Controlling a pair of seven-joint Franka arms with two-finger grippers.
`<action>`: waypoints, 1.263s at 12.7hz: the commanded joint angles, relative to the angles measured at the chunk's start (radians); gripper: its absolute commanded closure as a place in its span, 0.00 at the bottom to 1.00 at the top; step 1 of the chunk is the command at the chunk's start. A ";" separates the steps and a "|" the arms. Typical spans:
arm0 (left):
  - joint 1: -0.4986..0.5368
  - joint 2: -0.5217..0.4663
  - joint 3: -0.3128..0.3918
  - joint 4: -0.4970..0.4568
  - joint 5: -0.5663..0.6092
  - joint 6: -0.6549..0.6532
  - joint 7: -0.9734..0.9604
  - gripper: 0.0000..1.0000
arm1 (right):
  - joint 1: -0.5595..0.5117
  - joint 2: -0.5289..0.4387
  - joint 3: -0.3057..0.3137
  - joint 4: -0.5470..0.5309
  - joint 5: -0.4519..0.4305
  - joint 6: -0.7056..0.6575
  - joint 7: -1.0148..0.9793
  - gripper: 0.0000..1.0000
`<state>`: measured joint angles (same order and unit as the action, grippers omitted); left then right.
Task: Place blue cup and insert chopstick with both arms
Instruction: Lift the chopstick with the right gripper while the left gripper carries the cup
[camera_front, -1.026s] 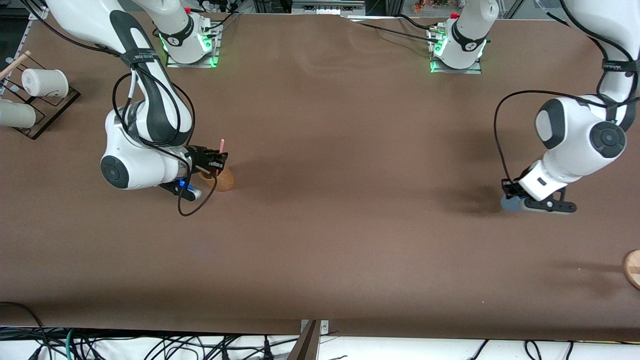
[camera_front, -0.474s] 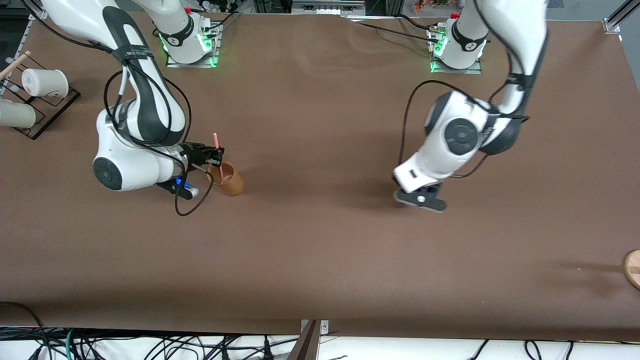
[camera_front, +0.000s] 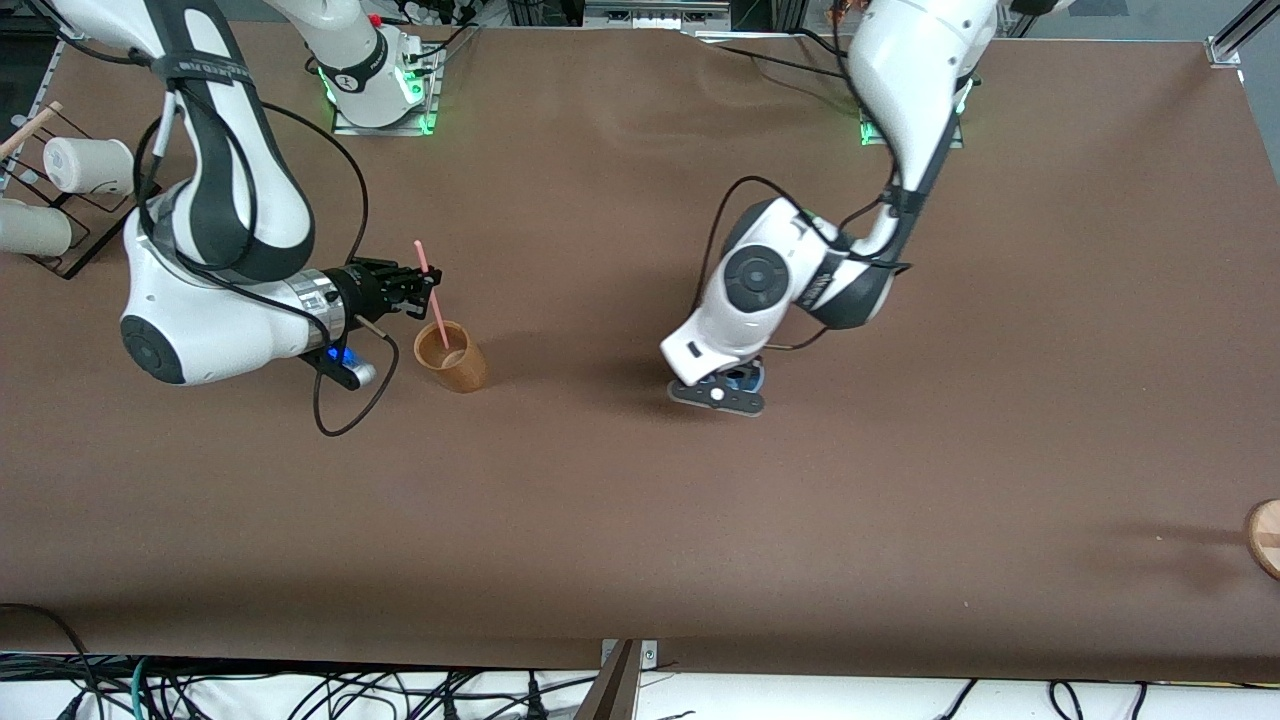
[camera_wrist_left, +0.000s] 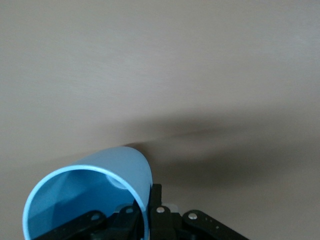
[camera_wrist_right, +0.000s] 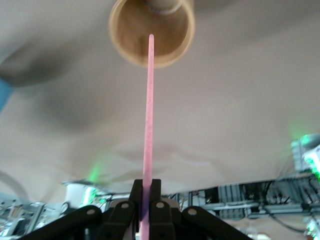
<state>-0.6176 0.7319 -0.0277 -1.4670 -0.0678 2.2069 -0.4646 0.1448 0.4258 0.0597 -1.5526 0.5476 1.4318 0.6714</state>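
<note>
The left end effector (camera_front: 738, 381) pinches the blue cup (camera_wrist_left: 90, 195) by its wall over the worktop (camera_front: 900, 500), not yet placed; the right end effector (camera_front: 428, 298) pinches the chopstick (camera_front: 431, 295) over the tan cup (camera_front: 452, 358), so both steps remain.

A wide table (camera_front: 640, 520) is covered by a brown sheet. White cups (camera_front: 88, 166) are held on a black rack (camera_front: 95, 235) at the right arm's end. A round wooden piece (camera_front: 1265, 538) is cut off at the left arm's end. Cables (camera_front: 300, 690) are seen below the near edge.
</note>
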 joint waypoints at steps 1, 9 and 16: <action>-0.033 0.081 0.012 0.120 -0.007 -0.041 -0.045 1.00 | -0.004 0.001 0.003 0.090 0.083 -0.094 0.126 1.00; -0.036 0.080 0.011 0.120 -0.016 -0.035 -0.121 0.00 | 0.021 0.014 0.012 0.141 0.207 -0.088 0.269 1.00; -0.002 -0.021 0.009 0.183 -0.093 -0.247 -0.114 0.00 | 0.100 0.044 0.014 0.141 0.267 0.057 0.382 1.00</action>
<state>-0.6409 0.7663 -0.0194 -1.3163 -0.1228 2.0703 -0.5848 0.2237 0.4571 0.0707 -1.4279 0.7885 1.4552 1.0052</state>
